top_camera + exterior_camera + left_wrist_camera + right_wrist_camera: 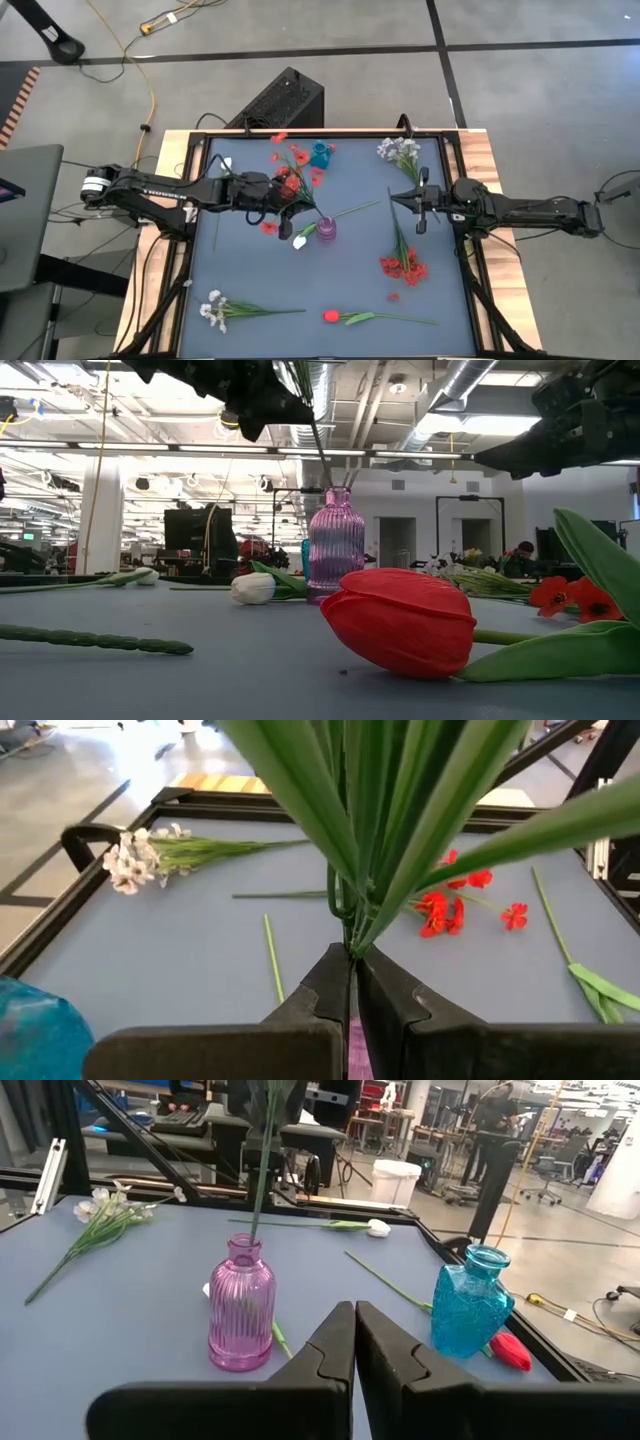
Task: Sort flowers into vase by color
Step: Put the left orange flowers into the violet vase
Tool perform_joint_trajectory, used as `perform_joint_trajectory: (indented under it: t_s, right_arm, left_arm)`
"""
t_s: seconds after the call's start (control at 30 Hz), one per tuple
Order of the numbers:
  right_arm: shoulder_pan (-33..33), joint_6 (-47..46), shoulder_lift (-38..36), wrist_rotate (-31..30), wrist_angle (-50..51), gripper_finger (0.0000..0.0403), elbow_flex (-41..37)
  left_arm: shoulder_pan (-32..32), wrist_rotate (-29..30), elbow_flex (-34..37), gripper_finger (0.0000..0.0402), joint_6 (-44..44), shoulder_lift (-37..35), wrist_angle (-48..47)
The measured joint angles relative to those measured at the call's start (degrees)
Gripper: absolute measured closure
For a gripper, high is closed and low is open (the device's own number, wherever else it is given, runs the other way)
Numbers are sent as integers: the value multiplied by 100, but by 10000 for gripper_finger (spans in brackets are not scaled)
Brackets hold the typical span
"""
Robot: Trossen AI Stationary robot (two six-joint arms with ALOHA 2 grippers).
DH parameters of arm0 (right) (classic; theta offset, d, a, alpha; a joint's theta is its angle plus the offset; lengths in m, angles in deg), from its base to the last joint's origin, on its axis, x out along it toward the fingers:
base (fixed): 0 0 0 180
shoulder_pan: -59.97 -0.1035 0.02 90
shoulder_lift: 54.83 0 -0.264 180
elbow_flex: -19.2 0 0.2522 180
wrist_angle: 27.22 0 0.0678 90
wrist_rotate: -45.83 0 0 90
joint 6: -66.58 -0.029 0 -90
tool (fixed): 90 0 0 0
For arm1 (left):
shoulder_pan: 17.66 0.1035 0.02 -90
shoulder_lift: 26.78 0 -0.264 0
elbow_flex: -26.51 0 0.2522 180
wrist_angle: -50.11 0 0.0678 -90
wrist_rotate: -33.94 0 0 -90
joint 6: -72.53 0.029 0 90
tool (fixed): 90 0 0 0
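Right now the red spray (292, 180) hangs just above the pink vase (326, 229), its stem running down into the neck; in the low view the stem (320, 455) slants into the vase mouth from the upper left. The left gripper (283, 198) pinches that stem, jaws pressed on it in the left wrist view (350, 970) with green leaves fanning upward past them. So the stem's long axis is nearly upright and the vase sits directly under the jaws. My guess is that the next move is a short lowering and release.

Blossoms are red on a thin green stem.

Other flowers lie flat on the mat: a white tulip (300, 242) just left of the vase, a red bunch (403, 266) at centre right, a red tulip (331, 316) at bottom centre, a white spray (213, 309) at lower left, and a whitish spray (398, 149) at upper right. A blue vase (320, 154) stands at upper centre.

The right gripper (400, 198) waits at right of centre, jaws pressed together on nothing, nearest the red bunch.
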Motion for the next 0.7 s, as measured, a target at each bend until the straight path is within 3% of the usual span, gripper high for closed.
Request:
perform_joint_trajectory:
  t_s: [0.33,0.53,0.7]
  right_arm:
    - [-87,-433,2,2,-149,362,0]
    - [-460,-449,94,-4,-94,362,22]
    - [-768,-358,200,-94,-93,362,22]
  left_arm:
    - [0,-2,60,401,-251,294,171]
    - [94,-232,15,401,-292,914,234]
    - [172,-299,13,400,-292,981,270]
